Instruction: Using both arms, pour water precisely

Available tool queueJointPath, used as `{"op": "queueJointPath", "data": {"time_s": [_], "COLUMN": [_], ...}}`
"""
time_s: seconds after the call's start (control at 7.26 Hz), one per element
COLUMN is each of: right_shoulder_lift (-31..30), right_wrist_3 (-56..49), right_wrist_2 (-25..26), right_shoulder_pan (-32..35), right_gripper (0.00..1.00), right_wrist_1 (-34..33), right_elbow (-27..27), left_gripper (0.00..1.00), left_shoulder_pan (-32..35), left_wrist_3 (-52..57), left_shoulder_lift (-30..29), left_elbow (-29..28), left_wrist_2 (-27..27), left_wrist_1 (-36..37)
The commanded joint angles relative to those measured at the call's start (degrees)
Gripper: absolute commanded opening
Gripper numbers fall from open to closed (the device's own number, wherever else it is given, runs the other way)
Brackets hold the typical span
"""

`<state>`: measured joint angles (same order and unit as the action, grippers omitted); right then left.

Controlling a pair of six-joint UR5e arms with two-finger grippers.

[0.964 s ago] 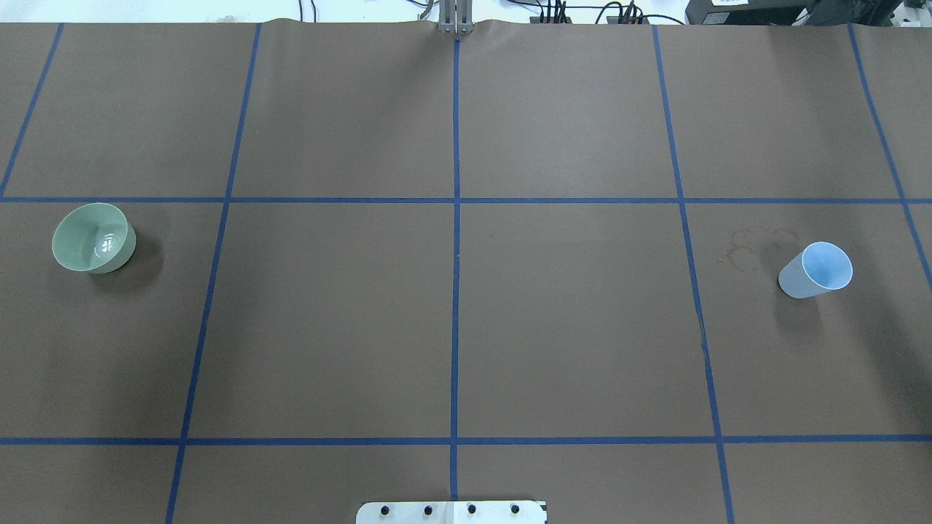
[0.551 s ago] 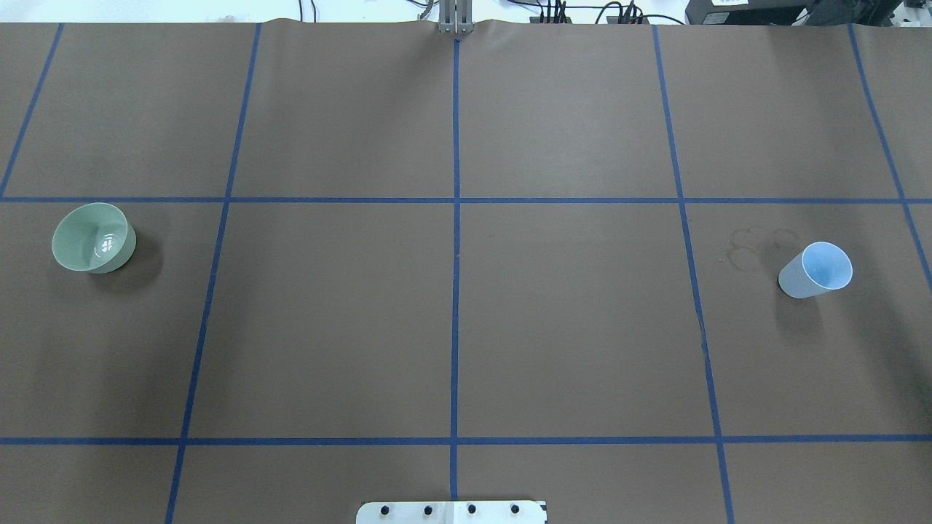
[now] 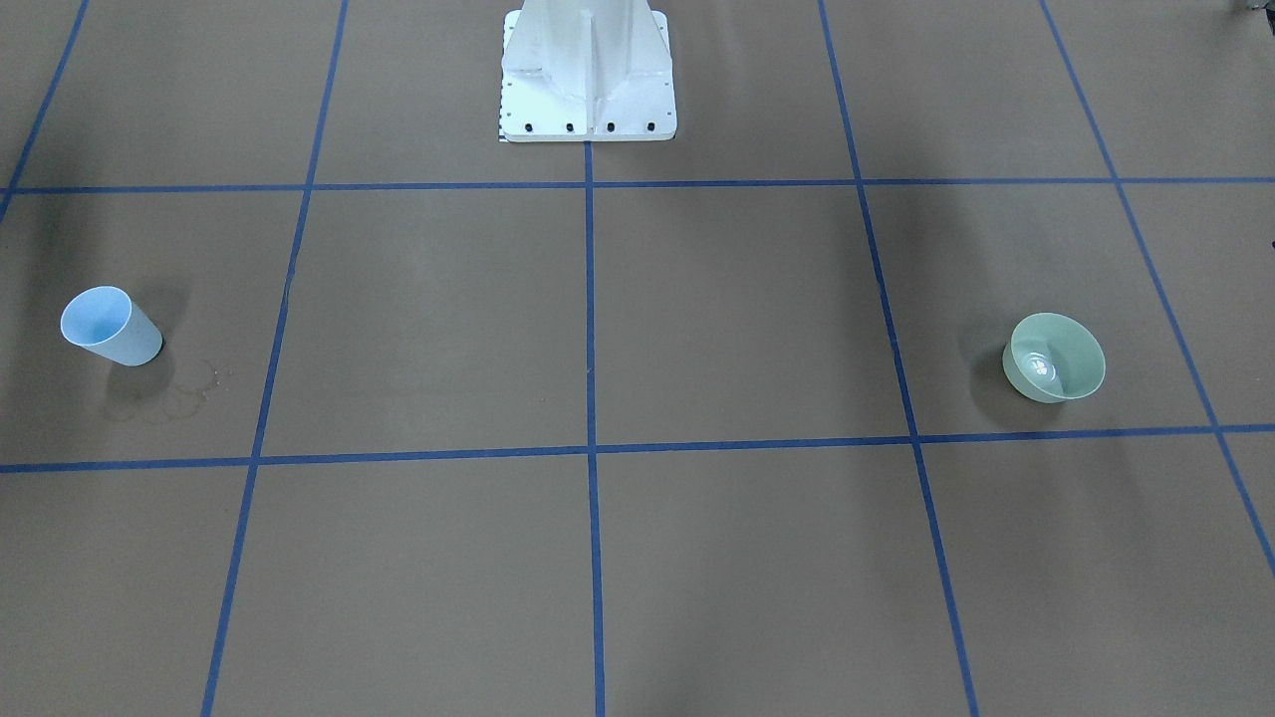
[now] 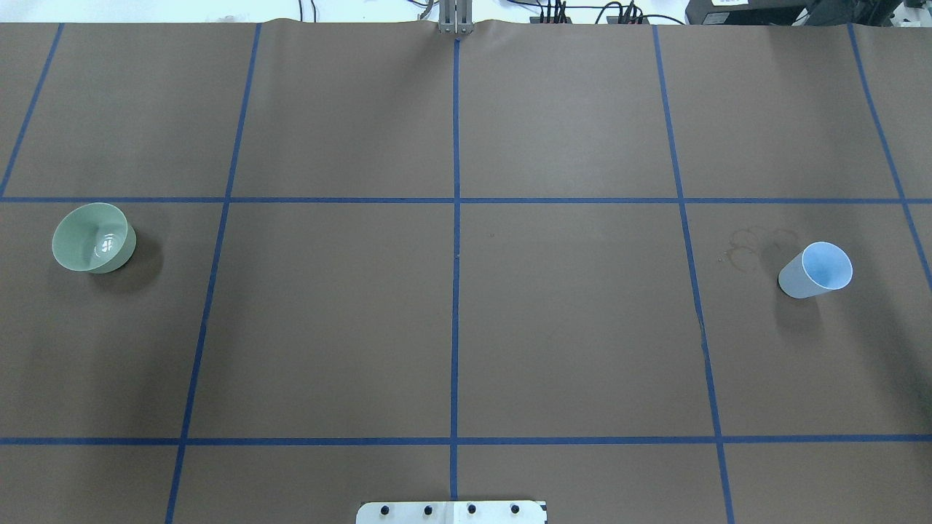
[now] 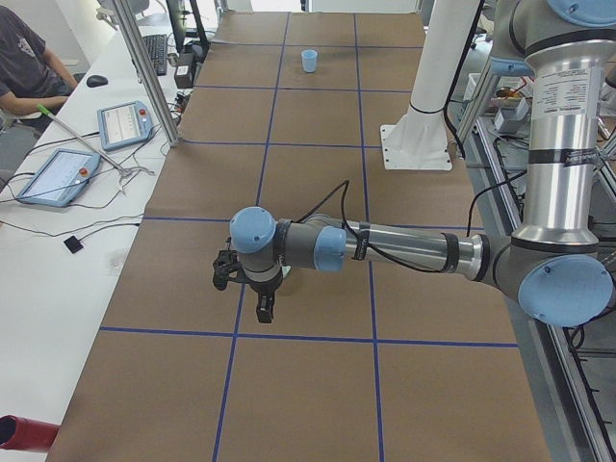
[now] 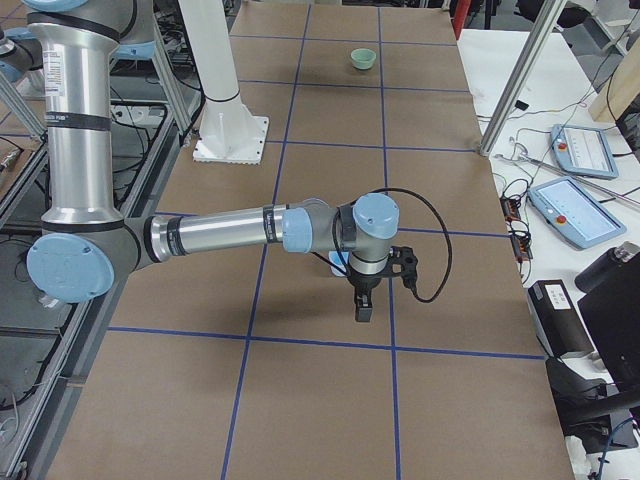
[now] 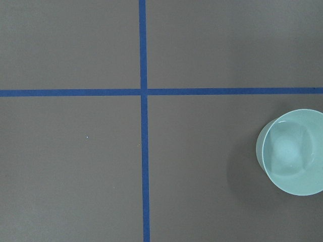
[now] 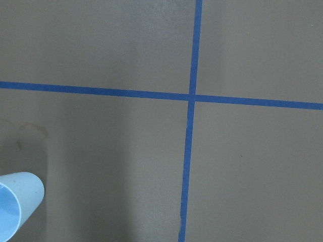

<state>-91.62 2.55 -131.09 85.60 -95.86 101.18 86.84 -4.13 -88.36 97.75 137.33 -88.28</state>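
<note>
left pincer points down above the surface, open or closed cannot be told | right pincer points down, state likewise cannot be told | green bowl upright at left end, water glinting inside | blue cup upright at right end, dried rings just beside it

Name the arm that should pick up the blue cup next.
Right. The blue cup stands on the robot's right side, and the right pincer hangs close by it; its wrist view catches the cup. The left pincer hangs at the far end, by the green bowl.
</note>
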Motion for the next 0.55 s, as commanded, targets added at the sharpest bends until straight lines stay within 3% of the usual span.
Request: {"op": "queueJointPath", "data": {"time_s": [0.0, 0.41], "right_shoulder_lift": [-0.05, 0.03], "right_wrist_3": [0.00, -0.08], "right_wrist_2": [-0.13, -0.13], "right_shoulder_pan": [0.00, -0.26], "right_gripper": [1.00, 1.00], "right_wrist_1": [-0.03, -0.03], "right_elbow": [0.07, 0.07], "left_gripper": [1.00, 1.00], "left_shoulder_pan": [0.00, -0.09], "left_wrist_3": [-0.09, -0.70], "left_shoulder_lift": [0.03, 0.29], "left_elbow": [0.24, 0.16], "left_wrist_2": [-0.13, 0.39], "left_wrist_1": [-0.05, -0.23]}}
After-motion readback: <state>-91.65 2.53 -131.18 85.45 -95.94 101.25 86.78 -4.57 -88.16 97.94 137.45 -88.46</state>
